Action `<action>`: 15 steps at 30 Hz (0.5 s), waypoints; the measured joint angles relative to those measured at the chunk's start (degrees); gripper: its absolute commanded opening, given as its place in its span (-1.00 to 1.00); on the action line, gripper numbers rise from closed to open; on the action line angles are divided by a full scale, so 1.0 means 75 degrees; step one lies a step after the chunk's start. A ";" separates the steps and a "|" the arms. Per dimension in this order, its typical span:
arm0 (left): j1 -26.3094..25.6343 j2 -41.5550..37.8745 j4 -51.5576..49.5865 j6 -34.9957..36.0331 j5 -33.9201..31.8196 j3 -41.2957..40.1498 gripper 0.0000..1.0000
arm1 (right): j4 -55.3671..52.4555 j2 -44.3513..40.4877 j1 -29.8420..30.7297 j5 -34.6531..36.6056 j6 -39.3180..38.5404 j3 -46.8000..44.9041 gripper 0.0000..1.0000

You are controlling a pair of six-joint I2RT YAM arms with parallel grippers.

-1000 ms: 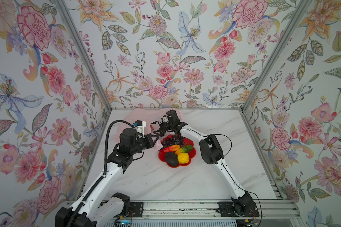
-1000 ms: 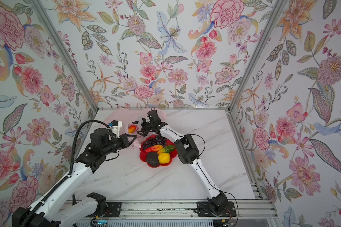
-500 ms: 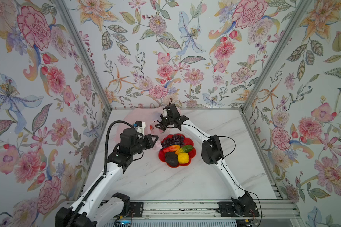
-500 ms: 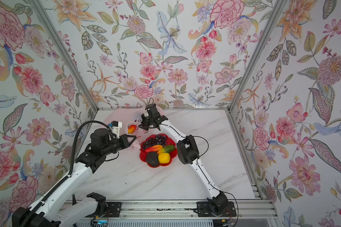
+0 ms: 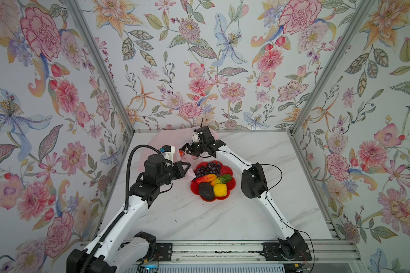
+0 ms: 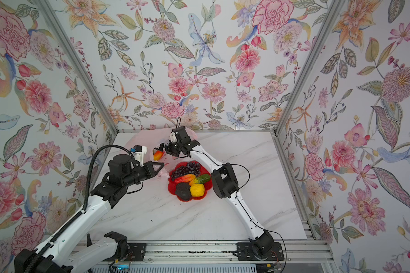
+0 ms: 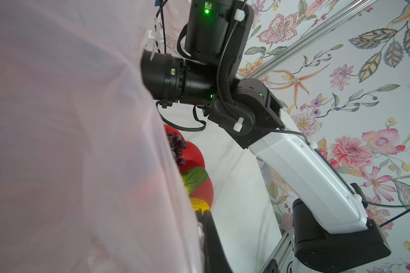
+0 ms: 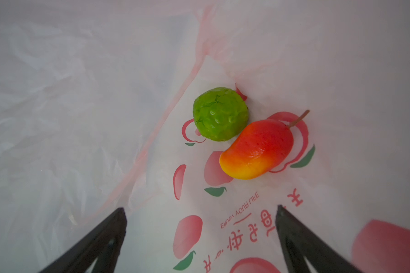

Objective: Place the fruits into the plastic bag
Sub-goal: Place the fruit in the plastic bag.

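Loading fruit into the bag seems the step in hand. In both top views the left pincer (image 5: 186, 166) is clenched on the rim of the crinkly pale pink plastic bag (image 5: 153, 141), just beside the red flower-shaped plate (image 5: 232, 171); the right arm bends beyond that plate. The left wrist view shows mostly bag film. In the right wrist view the right pincer (image 8: 201, 208) gapes empty over the green netted ball (image 8: 219, 113) and red-yellow mango (image 8: 258, 149) inside the bag. Next, I judge, it must return to the plate for the purple grape bunch (image 5: 207, 168).
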 measured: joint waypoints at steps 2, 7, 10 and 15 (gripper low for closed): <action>0.0000 0.0000 0.0052 0.0000 0.0000 0.0000 -1.00 | -0.0079 -0.0038 -0.0003 0.0058 -0.0134 -0.0032 0.98; 0.0003 0.0000 0.0166 -0.0003 -0.0003 0.0000 -1.00 | -0.0283 -0.0335 -0.0017 0.0096 -0.0373 -0.0280 0.98; 0.0003 0.0000 0.0219 -0.0026 -0.0003 -0.0003 -1.00 | -0.0545 -0.0635 -0.0038 0.0122 -0.0568 -0.0385 0.98; 0.0003 0.0017 0.0393 -0.0087 0.0003 -0.0038 -1.00 | -0.1134 -0.1396 -0.0061 0.0341 -0.1043 -0.0574 0.98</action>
